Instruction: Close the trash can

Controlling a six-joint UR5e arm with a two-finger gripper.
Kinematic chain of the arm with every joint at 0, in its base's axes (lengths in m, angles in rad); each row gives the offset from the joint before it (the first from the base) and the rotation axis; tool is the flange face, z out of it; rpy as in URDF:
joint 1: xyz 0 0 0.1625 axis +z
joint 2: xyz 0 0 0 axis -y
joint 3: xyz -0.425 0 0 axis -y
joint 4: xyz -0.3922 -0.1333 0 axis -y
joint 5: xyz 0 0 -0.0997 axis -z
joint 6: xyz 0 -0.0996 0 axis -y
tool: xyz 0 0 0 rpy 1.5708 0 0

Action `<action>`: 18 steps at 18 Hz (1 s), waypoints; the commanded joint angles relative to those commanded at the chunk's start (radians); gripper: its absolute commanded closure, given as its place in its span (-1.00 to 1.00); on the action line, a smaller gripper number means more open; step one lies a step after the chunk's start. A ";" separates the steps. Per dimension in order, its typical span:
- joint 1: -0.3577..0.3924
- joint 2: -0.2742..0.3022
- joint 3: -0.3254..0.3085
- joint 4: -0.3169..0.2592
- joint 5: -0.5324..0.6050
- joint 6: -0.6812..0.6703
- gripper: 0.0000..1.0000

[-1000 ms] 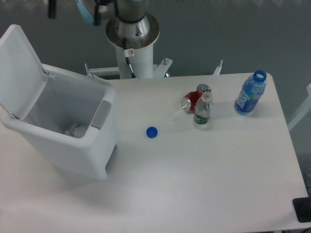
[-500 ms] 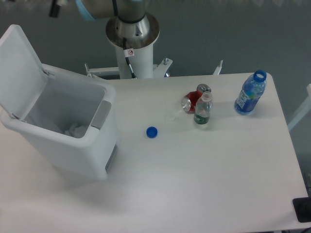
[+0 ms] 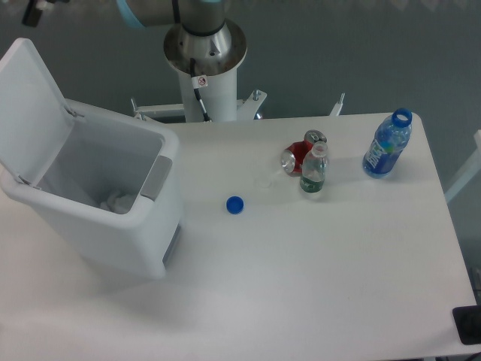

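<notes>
Jaws are barely in shot: I only get a dark sliver of the gripper (image 3: pixel 36 12) at the upper left corner of the frame, cut off by the top edge, so I cannot tell whether they stand wide or narrow. Nothing is visibly held there. I see it above the raised lid (image 3: pixel 28 105), apart from it. My arm's base column (image 3: pixel 204 60) stands at top centre, behind the desk (image 3: pixel 316 286).

On the left side of the desk I have the trash can (image 3: pixel 113 218), large and white, with its lid tipped up and back toward the upper left, so the bin is open. Its grey latch tab (image 3: pixel 156 178) shows on the front rim, and some crumpled white stuff (image 3: pixel 116 200) lies inside.

Centre frame, a blue cap (image 3: pixel 235 204) lies alone. To its right a red can (image 3: pixel 301 153) lies on its side, touching or just behind a small clear bottle (image 3: pixel 313 171). Far right stands a blue bottle (image 3: pixel 388 144), uncapped.
</notes>
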State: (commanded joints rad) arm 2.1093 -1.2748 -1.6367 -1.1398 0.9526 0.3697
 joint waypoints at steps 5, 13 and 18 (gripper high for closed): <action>-0.028 0.000 -0.006 0.002 0.000 0.002 -1.00; -0.063 -0.017 -0.005 0.005 -0.028 0.003 -1.00; -0.089 -0.050 -0.002 0.006 -0.034 0.009 -1.00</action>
State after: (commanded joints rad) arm 2.0203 -1.3253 -1.6383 -1.1336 0.9189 0.3789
